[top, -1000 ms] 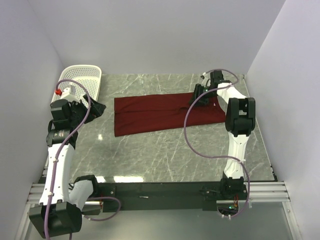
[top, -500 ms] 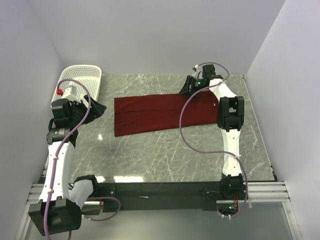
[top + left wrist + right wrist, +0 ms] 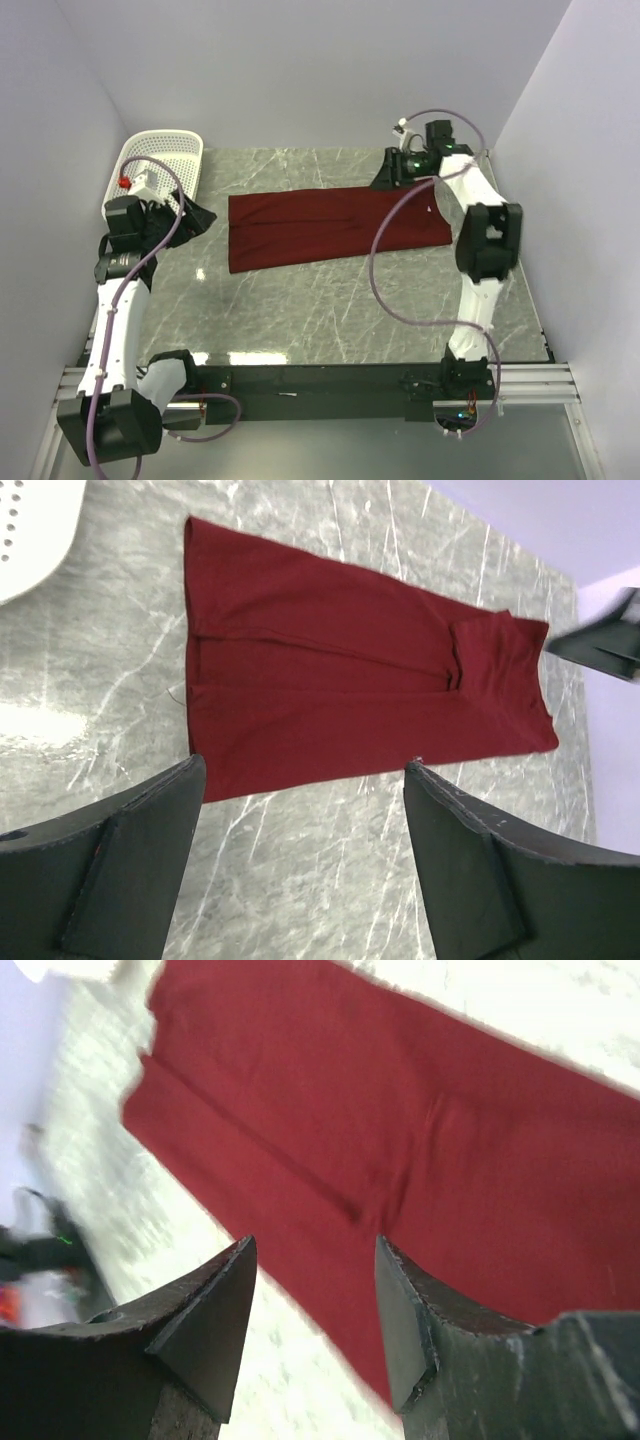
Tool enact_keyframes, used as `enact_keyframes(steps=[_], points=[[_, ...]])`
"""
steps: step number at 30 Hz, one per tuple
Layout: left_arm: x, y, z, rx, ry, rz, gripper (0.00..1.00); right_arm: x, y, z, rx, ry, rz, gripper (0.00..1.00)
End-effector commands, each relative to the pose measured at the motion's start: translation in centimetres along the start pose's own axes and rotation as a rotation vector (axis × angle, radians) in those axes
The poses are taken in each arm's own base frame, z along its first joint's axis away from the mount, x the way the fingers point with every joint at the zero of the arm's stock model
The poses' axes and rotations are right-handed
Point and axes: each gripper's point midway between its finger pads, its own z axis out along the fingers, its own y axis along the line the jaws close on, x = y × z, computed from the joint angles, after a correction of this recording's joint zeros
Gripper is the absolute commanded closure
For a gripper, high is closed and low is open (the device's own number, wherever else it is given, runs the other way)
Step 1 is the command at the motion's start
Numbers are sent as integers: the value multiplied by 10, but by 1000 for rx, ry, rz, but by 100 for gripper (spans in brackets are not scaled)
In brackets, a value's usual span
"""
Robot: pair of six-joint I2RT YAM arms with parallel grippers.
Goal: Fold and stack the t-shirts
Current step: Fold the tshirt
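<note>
The dark red t-shirt (image 3: 335,225) lies flat on the marble table as a long folded strip, with a small doubled-over flap near its right end (image 3: 490,655). My right gripper (image 3: 388,172) hovers over the far edge of the shirt's right part. In the right wrist view this gripper (image 3: 315,1245) is open above the red cloth (image 3: 400,1120), with nothing between its fingers. My left gripper (image 3: 198,215) hangs off the shirt's left end, beside the basket. In the left wrist view it (image 3: 305,770) is wide open and empty over bare marble, just short of the shirt's edge.
A white perforated basket (image 3: 165,160) leans in the far left corner, its rim also showing in the left wrist view (image 3: 30,525). White walls close the table on three sides. The right arm's gripper (image 3: 600,640) shows beyond the shirt's far end.
The right gripper has lifted off the shirt's right part and drawn back to its far edge, its jaws spreading wider. The shirt lies unchanged. The left arm has barely moved.
</note>
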Motion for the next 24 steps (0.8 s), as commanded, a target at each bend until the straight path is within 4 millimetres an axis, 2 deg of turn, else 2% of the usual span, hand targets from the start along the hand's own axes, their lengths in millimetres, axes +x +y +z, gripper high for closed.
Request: enact_keyframes(steps=[1,2,3,4,5,6,7,8,10,12,13,15,16,17,19,20,21,24], points=[[2,-11,6,70,30,47,15,1,23,-73,169,-30,-220,42],[8,-8,12,64,57,38,16,24,22,-74,164,2,-204,42],[16,-12,17,76,84,49,16,28,7,-98,202,-29,-181,42],[22,-14,20,72,107,60,18,34,18,-114,196,-40,-195,42],[29,-10,28,46,134,68,19,53,12,-121,192,-19,-203,42],[35,-20,32,56,156,99,20,62,9,-133,200,-22,-197,42],[42,-18,39,40,183,115,21,72,16,-143,204,-10,-206,42],[47,-22,43,41,197,133,21,91,11,-143,217,25,-207,42],[52,-26,54,38,211,171,22,111,2,-151,291,37,-197,42],[54,-29,65,32,219,198,23,120,0,-156,314,29,-168,43],[60,-25,74,20,243,207,23,120,-5,-160,336,8,-150,44],[60,-27,85,18,257,215,26,126,-13,-164,359,-14,-57,47],[67,-20,94,-2,285,202,27,121,-22,-167,378,-51,-30,48],[66,-20,98,-6,284,200,27,124,-34,-176,410,-86,66,48],[66,-15,105,-28,275,195,28,125,-55,-181,448,-110,119,49],[67,-13,106,-37,271,194,28,129,-72,-184,493,-110,170,49],[68,-10,106,-45,269,194,27,131,-77,-188,526,-108,184,49],[73,-5,101,-60,266,199,27,134,-112,-187,606,-90,237,48]])
